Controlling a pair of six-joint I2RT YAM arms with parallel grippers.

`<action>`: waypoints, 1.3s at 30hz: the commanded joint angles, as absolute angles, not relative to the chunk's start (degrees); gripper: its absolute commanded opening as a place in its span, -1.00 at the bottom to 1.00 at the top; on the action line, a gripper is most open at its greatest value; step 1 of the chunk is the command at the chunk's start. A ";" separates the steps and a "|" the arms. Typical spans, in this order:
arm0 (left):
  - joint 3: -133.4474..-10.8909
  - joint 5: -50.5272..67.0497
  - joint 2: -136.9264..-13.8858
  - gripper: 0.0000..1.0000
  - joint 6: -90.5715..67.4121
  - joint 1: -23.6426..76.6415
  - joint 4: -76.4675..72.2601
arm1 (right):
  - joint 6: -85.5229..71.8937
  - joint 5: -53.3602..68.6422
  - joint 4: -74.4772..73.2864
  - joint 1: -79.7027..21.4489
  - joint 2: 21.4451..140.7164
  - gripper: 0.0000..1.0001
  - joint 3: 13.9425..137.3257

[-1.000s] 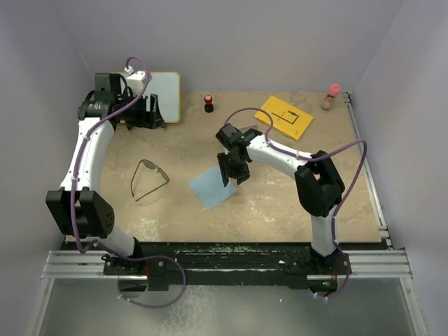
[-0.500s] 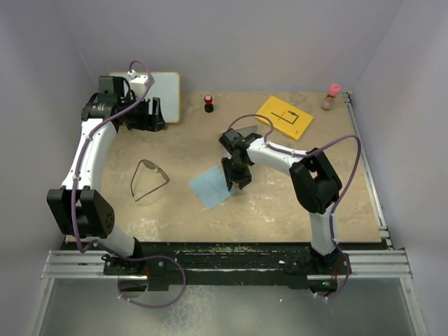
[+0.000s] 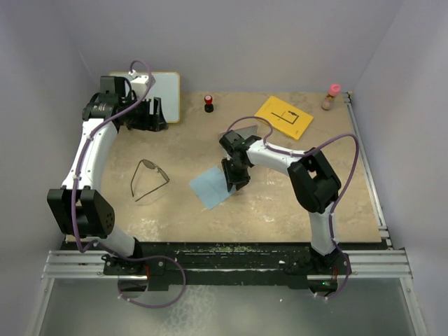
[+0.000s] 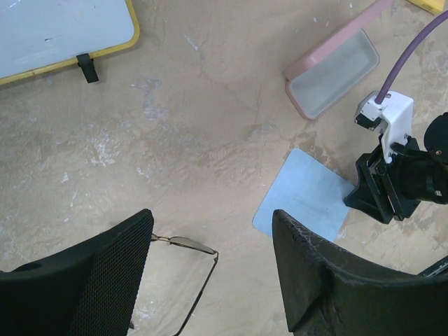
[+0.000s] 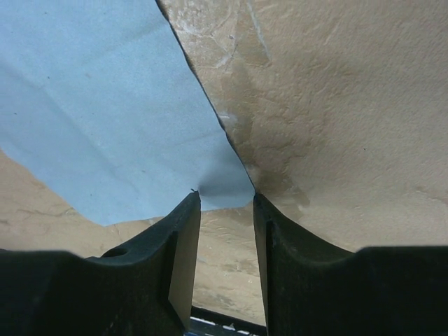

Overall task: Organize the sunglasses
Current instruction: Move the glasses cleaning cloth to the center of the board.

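Tan bench [image 3: 280,203]. Sunglasses [image 3: 148,178] lie unfolded at left, untouched. Right hand [image 5: 225,199], narrow, straddles the blue cloth's [image 3: 208,187] right corner, apparently unclamped. Pink case [image 4: 332,73] beyond lies open. Left hand [image 4: 211,224], far left, hovers wide, empty. Organizing barely begun.

The right gripper [image 5: 225,203] has its 2 black fingers [image 5: 183,231] a little apart (a narrow gap shows), tips down at the tan table [image 5: 336,105]. 1 corner of the light blue cloth [image 5: 105,105] lies between the tips; the rest spreads left.
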State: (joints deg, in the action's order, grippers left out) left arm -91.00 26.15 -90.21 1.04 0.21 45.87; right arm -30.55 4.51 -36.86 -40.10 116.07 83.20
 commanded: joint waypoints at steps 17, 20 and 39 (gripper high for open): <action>-90.79 27.47 -90.08 0.45 0.14 1.46 43.59 | -35.21 5.41 -31.86 -40.24 115.36 -1.00 75.86; -90.66 27.58 -90.17 0.44 -0.20 2.32 43.51 | -37.73 5.62 -32.13 -40.72 112.77 -1.00 72.96; -90.15 24.58 -90.34 0.44 1.36 8.12 43.93 | -54.18 0.91 -45.84 -50.91 100.40 0.06 70.85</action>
State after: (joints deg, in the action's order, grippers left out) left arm -90.98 25.93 -91.33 0.62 7.42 45.76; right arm -49.04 4.84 -39.68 -51.57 107.81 70.98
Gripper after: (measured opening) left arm 0.722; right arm 0.519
